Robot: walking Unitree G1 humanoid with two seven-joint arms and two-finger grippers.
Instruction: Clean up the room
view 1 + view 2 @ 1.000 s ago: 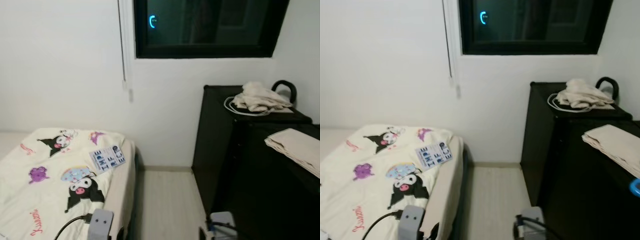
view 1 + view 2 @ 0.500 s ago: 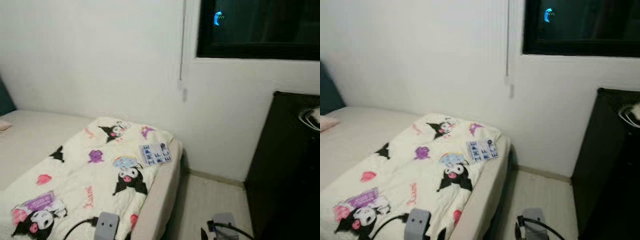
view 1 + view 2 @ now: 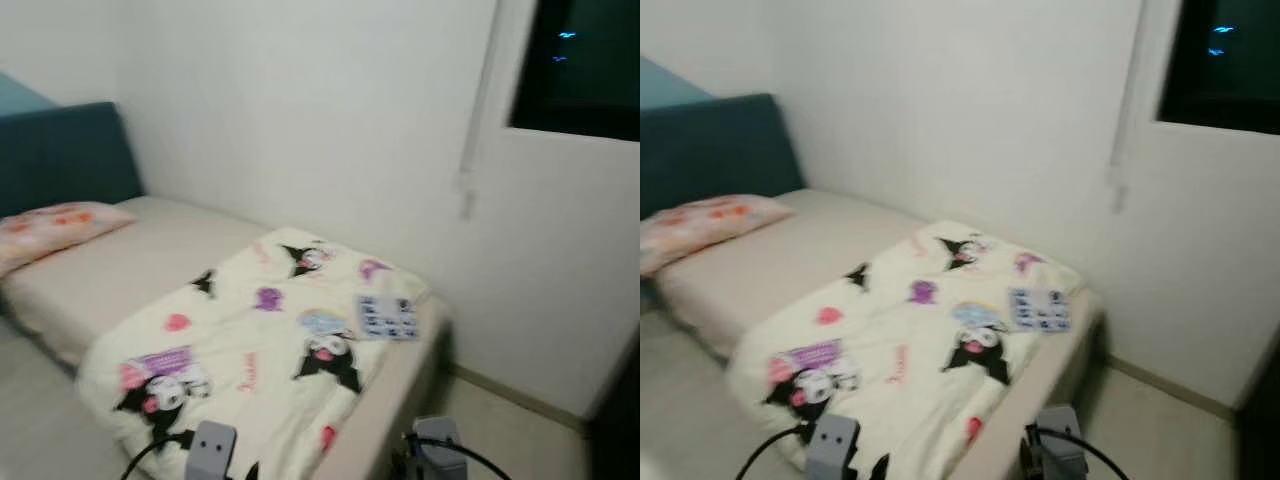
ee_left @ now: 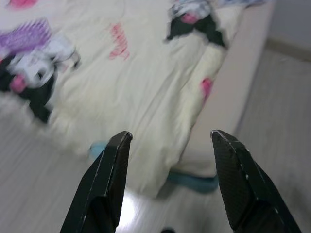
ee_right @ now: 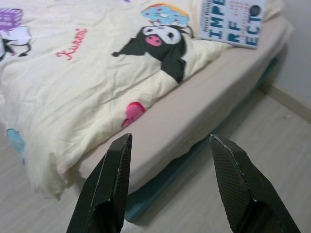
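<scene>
A cream blanket (image 3: 270, 350) printed with cartoon characters lies crumpled across the foot of a bed (image 3: 130, 265). A blue-and-white book (image 3: 388, 317) rests on the blanket near the bed's far corner, and it is also in the right wrist view as the book (image 5: 233, 14). My left gripper (image 4: 167, 141) hangs open over the blanket's drooping edge (image 4: 146, 97) near the floor. My right gripper (image 5: 170, 143) is open too, above the mattress side (image 5: 204, 121), holding nothing. Both wrists (image 3: 210, 455) poke in at the lower rim of the eye views.
A pink patterned pillow (image 3: 55, 225) lies by the teal headboard (image 3: 60, 155). A white wall with a dark window (image 3: 580, 70) stands behind the bed. Pale wood floor (image 5: 233, 194) runs between the bed and a dark cabinet edge (image 3: 625, 420) at right.
The whole view has swung left: the black cabinet with folded cloths has slid out at right, and the bed's headboard and pillow have come in. The grippers hold their pose.
</scene>
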